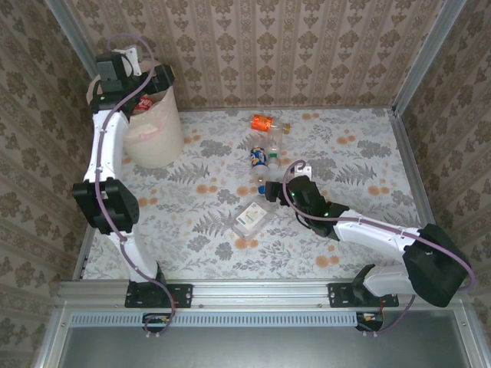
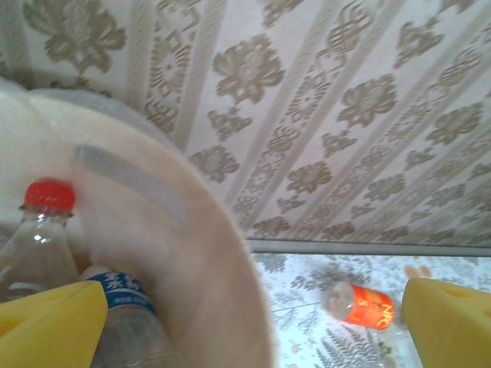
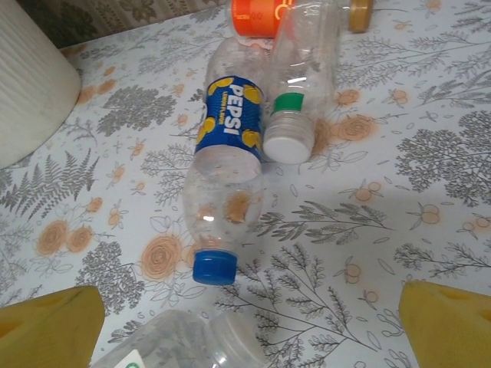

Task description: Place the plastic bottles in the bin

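Bottles [image 1: 261, 157] of clear plastic lie in a loose group near the middle of the table [image 1: 360, 161], well apart from the bin [image 1: 157, 142] at the far left corner. Some are already inside the bin: the left wrist view shows a red-cap bottle [image 2: 48, 195] and a blue-label bottle [image 2: 123, 291]. The left gripper [image 2: 245, 330] hangs over the bin rim with its fingers spread wide and nothing between them. The right gripper [image 3: 245, 330] is low over the group, also spread wide and empty. In front of it lies a Pepsi bottle [image 3: 222, 169] with a blue cap, touching a white-cap bottle [image 3: 295, 100]. An orange-label bottle [image 3: 261, 11] lies beyond them.

I judge these bottles to be very light, thin and easy to dent. Their sides are smooth and round, so one may roll or slip away if one finger touches first. The best hold seems to be across the middle of the body, at the label. The Pepsi bottle has free table on its left side, but its neighbour crowds the right side. The walls [image 1: 307, 46] are close behind the bin, so the carrying path should go over the open table.
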